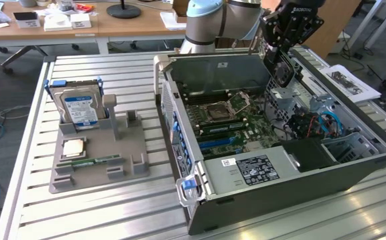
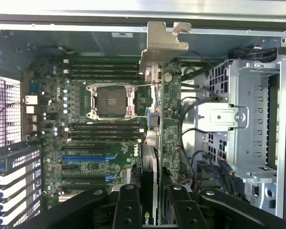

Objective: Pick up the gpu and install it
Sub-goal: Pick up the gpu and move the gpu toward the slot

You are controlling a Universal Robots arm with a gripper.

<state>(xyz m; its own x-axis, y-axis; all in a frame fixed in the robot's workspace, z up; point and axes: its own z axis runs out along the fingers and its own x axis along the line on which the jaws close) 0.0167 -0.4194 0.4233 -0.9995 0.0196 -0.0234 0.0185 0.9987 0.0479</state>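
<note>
Gripper (image 2: pixel 150 202) clamped on the gpu (image 2: pixel 161 90), card hanging over the open computer case (image 1: pixel 280 200), motherboard (image 1: pixel 226 120) and CPU socket (image 2: pixel 109 100) beneath, drive cage (image 2: pixel 248 119) and loose cables (image 2: pixel 186 119) just beside it, hard drive (image 1: pixel 79 107) on grey fixture (image 1: pixel 99 170) well apart, at the exterior view's left

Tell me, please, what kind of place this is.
Probably a robotics lab in an office room: an open computer case on a slatted metal table, a grey parts fixture beside it, and wooden desks behind.
</note>
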